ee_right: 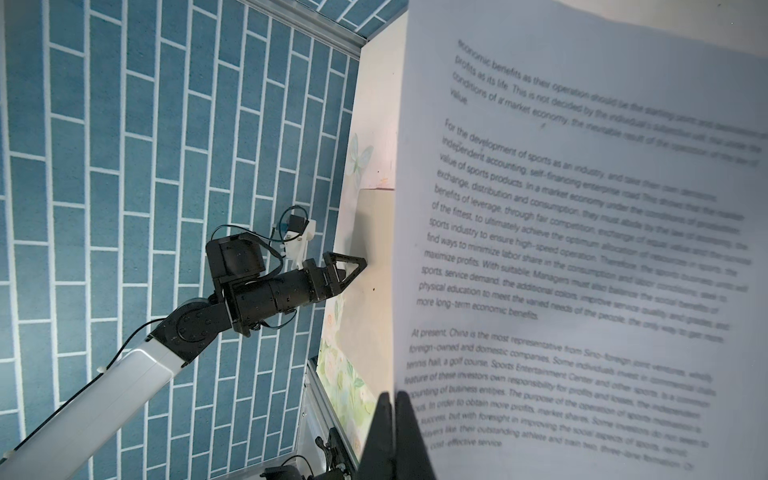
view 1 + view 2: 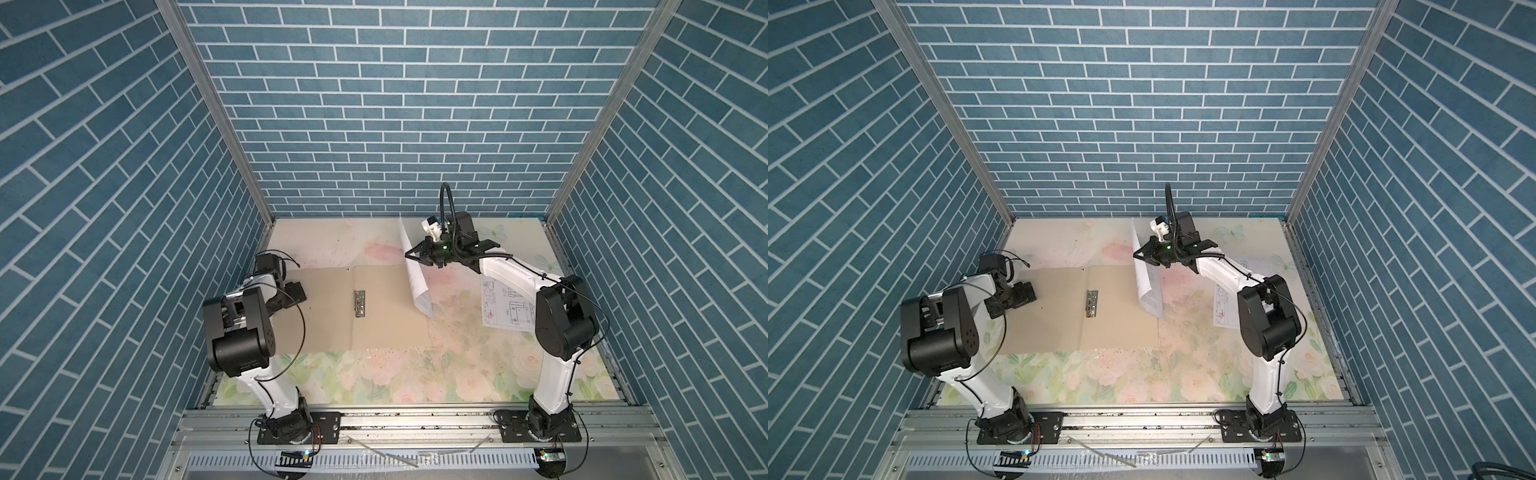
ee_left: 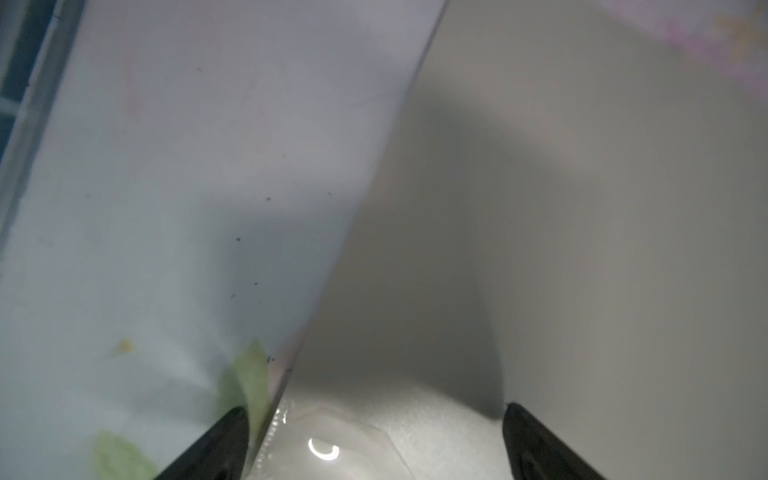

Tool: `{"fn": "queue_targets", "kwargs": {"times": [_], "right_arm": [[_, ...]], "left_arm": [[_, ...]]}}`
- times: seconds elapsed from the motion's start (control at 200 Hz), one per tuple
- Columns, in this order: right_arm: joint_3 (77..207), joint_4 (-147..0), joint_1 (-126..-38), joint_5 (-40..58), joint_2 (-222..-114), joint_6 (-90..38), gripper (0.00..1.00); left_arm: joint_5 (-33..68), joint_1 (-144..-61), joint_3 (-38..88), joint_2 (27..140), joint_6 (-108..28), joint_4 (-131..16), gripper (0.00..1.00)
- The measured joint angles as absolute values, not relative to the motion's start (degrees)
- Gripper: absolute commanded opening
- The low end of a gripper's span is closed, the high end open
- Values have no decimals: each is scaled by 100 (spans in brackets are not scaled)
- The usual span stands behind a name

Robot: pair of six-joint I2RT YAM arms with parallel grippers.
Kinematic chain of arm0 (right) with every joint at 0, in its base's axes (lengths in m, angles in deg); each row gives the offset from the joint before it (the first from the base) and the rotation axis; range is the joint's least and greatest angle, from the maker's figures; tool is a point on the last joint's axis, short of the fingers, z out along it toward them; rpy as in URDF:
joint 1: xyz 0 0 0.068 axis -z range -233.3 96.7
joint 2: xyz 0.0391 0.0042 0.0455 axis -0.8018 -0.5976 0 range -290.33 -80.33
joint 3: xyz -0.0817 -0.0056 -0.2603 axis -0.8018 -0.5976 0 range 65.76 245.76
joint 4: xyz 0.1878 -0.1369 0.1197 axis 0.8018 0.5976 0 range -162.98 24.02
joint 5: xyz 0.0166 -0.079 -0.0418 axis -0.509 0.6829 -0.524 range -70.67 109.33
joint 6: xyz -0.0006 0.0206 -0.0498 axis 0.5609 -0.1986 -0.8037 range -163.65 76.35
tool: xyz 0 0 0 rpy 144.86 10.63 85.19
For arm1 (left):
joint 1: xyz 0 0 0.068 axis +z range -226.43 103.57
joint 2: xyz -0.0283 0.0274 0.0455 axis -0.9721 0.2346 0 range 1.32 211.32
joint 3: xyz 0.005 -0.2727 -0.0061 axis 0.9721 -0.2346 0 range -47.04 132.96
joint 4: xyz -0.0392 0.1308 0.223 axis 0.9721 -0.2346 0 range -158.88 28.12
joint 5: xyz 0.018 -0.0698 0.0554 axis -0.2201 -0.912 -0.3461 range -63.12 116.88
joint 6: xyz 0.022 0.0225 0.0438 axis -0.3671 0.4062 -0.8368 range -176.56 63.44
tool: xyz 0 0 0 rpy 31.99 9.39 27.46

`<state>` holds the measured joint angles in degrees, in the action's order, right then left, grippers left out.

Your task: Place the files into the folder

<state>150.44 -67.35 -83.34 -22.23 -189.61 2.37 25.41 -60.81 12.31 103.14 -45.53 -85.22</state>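
Observation:
The tan folder (image 2: 390, 316) (image 2: 1121, 328) lies open and flat on the table, its metal clip (image 2: 359, 303) (image 2: 1092, 303) at the spine. My right gripper (image 2: 409, 255) (image 2: 1138, 254) (image 1: 392, 399) is shut on the edge of the printed-text file (image 2: 417, 282) (image 2: 1148, 286) (image 1: 582, 249). That sheet hangs raised over the folder's right edge. The line-drawing file (image 2: 505, 305) (image 2: 1223, 307) lies flat at the right, partly hidden by the right arm. My left gripper (image 2: 300, 291) (image 2: 1027, 296) (image 3: 376, 415) (image 1: 357, 266) is open, low at the folder's left edge (image 3: 353, 232), one finger on each side of it.
A floral mat (image 2: 374, 374) covers the table. Blue brick walls (image 2: 395, 124) enclose the back and both sides. An aluminium rail (image 2: 415, 419) with both arm bases runs along the front.

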Motion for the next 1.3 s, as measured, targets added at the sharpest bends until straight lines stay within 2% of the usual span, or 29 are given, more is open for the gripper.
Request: {"fn": "queue_targets", "kwargs": {"times": [0.305, 0.48, 0.885, 1.155, 1.3], "right_arm": [[14561, -6879, -7829, -2262, -18659, 239, 0], [14345, -6923, -7650, -2273, -18425, 239, 0], [14362, -6744, -7515, -2208, -18338, 250, 0], [15105, -6508, -7701, -2159, -18395, 421, 0], [15984, -6484, -8162, -2146, -18753, 587, 0]], "left_arm": [[2584, -6514, 1314, 10397, -4715, -8513, 91], [2541, -7120, 1386, 10400, -4684, -8688, 89], [1870, -7954, 1268, 10168, -3749, -9000, 87], [1492, -8258, 667, 9683, -3189, -8548, 88], [1317, -8295, 529, 9471, -3065, -8463, 94]]}}
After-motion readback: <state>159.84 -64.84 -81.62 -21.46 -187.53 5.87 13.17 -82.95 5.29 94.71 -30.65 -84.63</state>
